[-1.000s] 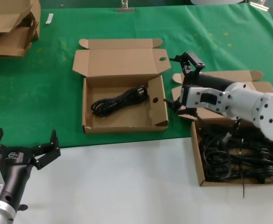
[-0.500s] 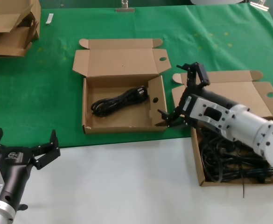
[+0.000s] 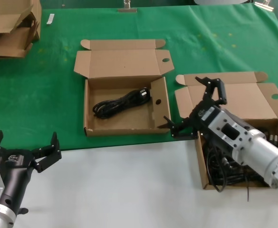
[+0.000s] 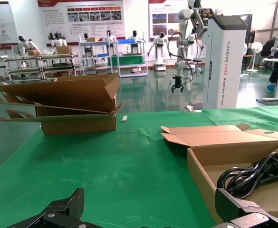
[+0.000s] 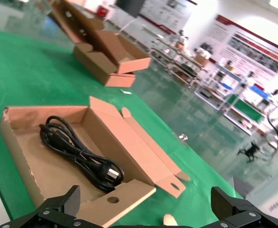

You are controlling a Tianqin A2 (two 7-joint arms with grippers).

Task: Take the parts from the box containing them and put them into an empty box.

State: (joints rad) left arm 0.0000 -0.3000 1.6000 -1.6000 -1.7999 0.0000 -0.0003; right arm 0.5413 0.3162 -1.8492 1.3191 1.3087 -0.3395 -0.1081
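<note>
The squarer box (image 3: 89, 110) with a hole-punched side flap (image 3: 158, 101) sits mid-table and holds one coiled black cord (image 3: 122, 102). The wider box (image 3: 201, 161) at the right holds several tangled black cords (image 3: 234, 161). My right gripper (image 3: 194, 107) is open and empty, hovering over the wider box's far-left corner, beside the squarer box. Its wrist view shows the gripper (image 5: 146, 204) open, with the cord (image 5: 77, 147) and the holed flap (image 5: 112, 199) before it. My left gripper (image 3: 24, 145) is parked, open and empty, at the front left; in its own view (image 4: 150, 209) the cord (image 4: 250, 175) shows.
A stack of open cardboard (image 3: 10, 28) boxes lies at the far left corner, also in the left wrist view (image 4: 72, 107). A small white label (image 3: 50, 19) lies beside it. Green mat (image 3: 34, 95) covers the back; white tabletop (image 3: 119, 185) lies in front.
My right gripper, open and empty, has moved away from the squarer box, rightward and toward me, to the wider box's left edge. The left arm has not moved.
</note>
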